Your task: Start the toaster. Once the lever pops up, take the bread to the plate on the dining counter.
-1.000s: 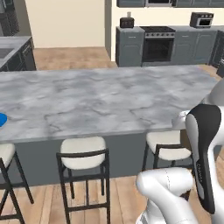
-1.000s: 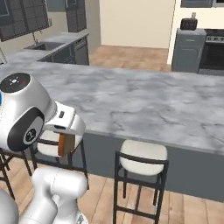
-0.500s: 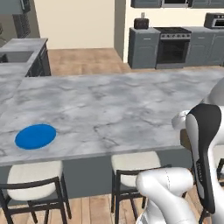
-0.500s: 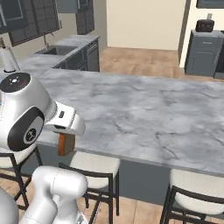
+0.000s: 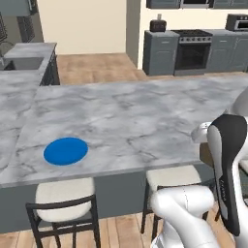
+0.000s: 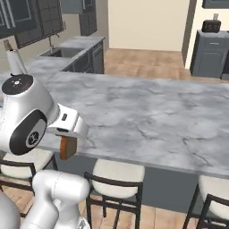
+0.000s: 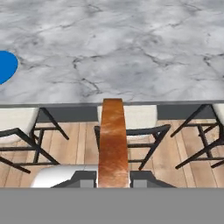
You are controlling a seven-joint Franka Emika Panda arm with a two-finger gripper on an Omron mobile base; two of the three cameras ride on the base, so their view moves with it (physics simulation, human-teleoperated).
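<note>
Plate: I see the plate [image 5: 66, 150], flat, round and bright blue, lying near the left end of the dining counter [image 5: 145, 116], close to the edge that faces me. In my hand view it shows as a blue arc cut off at the left border [image 7: 6, 66].

Dining counter: the grey-veined marble top runs across all three views; in the right base view [image 6: 147, 116] it stretches from behind my arm out to the right border.

Stools: I count white-cushioned stools with dark frames tucked under the near edge; one stands just below the plate [image 5: 64, 199], another further right [image 5: 169, 177].

Gripper: my gripper [image 6: 67, 145] hangs off the counter, on my side of its near edge, above the stools. I see it clamped on the bread.

Bread: the bread [image 6: 68, 147] is a brown slice held on edge below the white hand. In the hand view it rises as a tall brown strip from the bottom centre [image 7: 113, 142], its top reaching about to the counter's edge line. It is well to the right of the plate.

Toaster: I see a dark boxy appliance [image 5: 158, 24] on the narrow grey cabinet at the far wall, left of the stove [image 5: 193, 48]; the right base view shows it at upper right [image 6: 211, 25]. I cannot tell its lever from here.
</note>
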